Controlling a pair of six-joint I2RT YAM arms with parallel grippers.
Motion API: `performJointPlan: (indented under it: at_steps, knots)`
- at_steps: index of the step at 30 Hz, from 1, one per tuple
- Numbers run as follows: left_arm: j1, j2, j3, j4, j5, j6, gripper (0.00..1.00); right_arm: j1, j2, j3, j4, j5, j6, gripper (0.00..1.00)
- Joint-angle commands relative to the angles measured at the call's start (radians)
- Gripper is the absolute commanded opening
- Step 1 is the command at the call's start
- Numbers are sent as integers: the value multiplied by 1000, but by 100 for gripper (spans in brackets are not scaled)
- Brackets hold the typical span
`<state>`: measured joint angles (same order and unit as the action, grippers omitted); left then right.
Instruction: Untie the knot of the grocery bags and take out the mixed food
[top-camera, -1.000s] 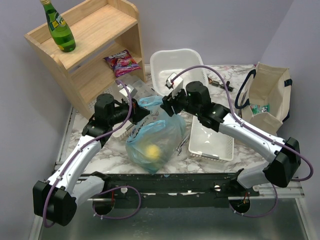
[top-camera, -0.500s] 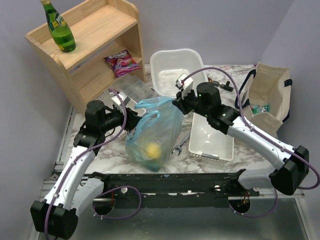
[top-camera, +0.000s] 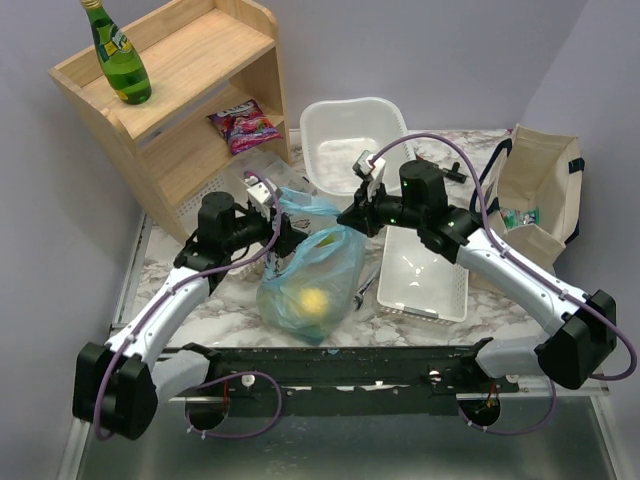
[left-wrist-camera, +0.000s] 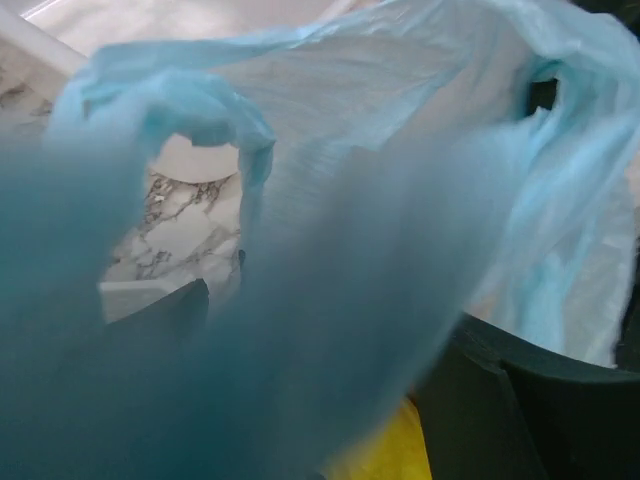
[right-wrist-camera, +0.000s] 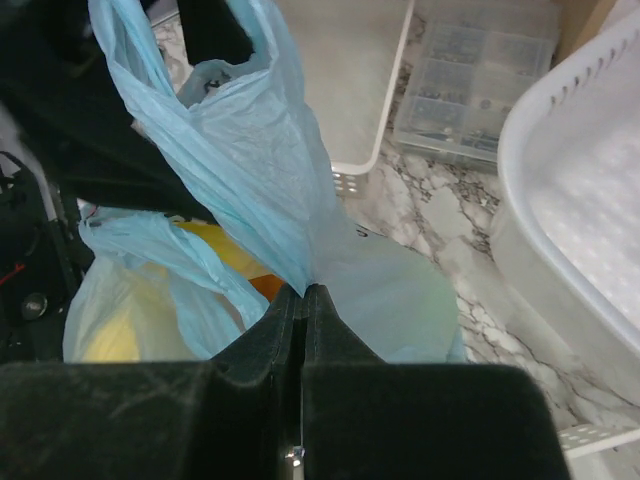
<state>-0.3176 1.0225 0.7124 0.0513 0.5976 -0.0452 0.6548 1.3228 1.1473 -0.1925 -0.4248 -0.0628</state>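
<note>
The light-blue grocery bag (top-camera: 308, 272) stands in the middle of the marble table with its mouth pulled wide. My right gripper (top-camera: 347, 217) is shut on the bag's right rim, and its closed fingertips pinch the film (right-wrist-camera: 304, 290). A loose handle loop (right-wrist-camera: 205, 70) rises above them. My left gripper (top-camera: 284, 229) is at the bag's left rim, jaws wide apart, with blue film draped between the fingers (left-wrist-camera: 335, 310). No knot shows. Of the mixed food, a yellow round fruit (top-camera: 313, 300) shows through the plastic. Something orange (right-wrist-camera: 262, 284) and something yellow (right-wrist-camera: 215, 250) lie inside the mouth.
A white basket (top-camera: 350, 128) stands behind the bag and a shallow white tray (top-camera: 425, 275) to its right. A wrench (top-camera: 365, 288) lies between bag and tray. The beige tote (top-camera: 540, 190) is far right. The wooden shelf (top-camera: 190, 90) holds a green bottle (top-camera: 118, 55) and a purple packet (top-camera: 243, 125).
My left gripper let go and opened, drew back left, then came in again to the bag's left rim. My right gripper shut on the right rim. The bag's mouth spread wider.
</note>
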Motion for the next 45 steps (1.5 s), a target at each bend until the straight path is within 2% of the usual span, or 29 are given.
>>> performJointPlan:
  at_steps: [1, 4, 5, 8, 11, 12, 13, 14, 16, 17, 20, 22, 24, 25, 27, 29, 31, 32, 33, 34, 36, 37, 38, 39, 45]
  knots:
    - [3, 95, 84, 89, -35, -109, 61, -25, 13, 42, -31, -121, 88, 1]
    - [78, 51, 65, 55, 16, -128, 13, -128, 14, 61, -130, -133, 118, 1]
    - [102, 25, 45, 44, 18, -113, 0, -173, 11, 60, -163, -129, 116, 1]
    - [179, -41, 5, -23, 75, -84, 0, -263, -8, 37, -252, -116, 87, 1]
    - [201, -68, -10, -97, 135, -54, 0, -284, -20, 19, -306, -92, 73, 2]
    - [201, -76, -17, -102, 146, -47, 0, -283, -20, 19, -312, -100, 73, 6]
    - [199, -80, -24, -100, 162, -51, 0, -284, -19, 24, -310, -112, 73, 14]
    - [197, -79, -24, -97, 171, -59, 0, -284, -17, 32, -299, -129, 73, 29]
    - [181, -64, -9, -109, 180, -64, 0, -283, -14, 44, -243, -172, 90, 50]
    - [169, -56, 1, -114, 182, -62, 0, -281, -12, 47, -212, -189, 107, 57]
    - [122, -35, 38, -131, 163, -35, 0, -255, 26, 74, -167, -194, 94, 68]
    - [114, -12, 85, -171, 149, -34, 13, -242, 55, 104, -173, -205, 79, 75]
    - [115, 20, 150, -231, 135, -48, 19, -214, 65, 131, -183, -219, 19, 81]
    - [114, 35, 187, -254, 133, -46, 19, -192, 62, 134, -176, -213, -3, 84]
    - [111, 74, 251, -291, 144, -30, 10, -145, 59, 135, -159, -195, -50, 89]
    - [102, 131, 319, -317, 144, -29, 2, -96, 70, 145, -147, -168, -94, 98]
    - [86, 190, 391, -366, 165, 3, 0, -41, 88, 149, -108, -81, -144, 99]
    - [75, 214, 421, -393, 172, 36, 0, -23, 101, 150, -77, -11, -158, 99]
    - [64, 230, 444, -423, 175, 68, 2, -16, 112, 150, -25, 46, -148, 95]
    - [68, 243, 467, -442, 183, 77, 6, -16, 131, 159, 11, 117, -124, 79]
    - [116, 258, 517, -476, 188, 58, 25, -18, 173, 206, 21, 234, -108, 49]
    - [144, 256, 537, -490, 210, 53, 41, -24, 190, 236, -7, 261, -97, 36]
    - [170, 247, 560, -516, 233, 73, 52, -35, 198, 256, -38, 249, -82, 22]
    - [181, 225, 573, -540, 242, 116, 57, -50, 199, 273, -61, 210, -51, 15]
    - [155, 91, 587, -728, 362, 323, 80, -84, 193, 261, -149, -61, 159, 1]
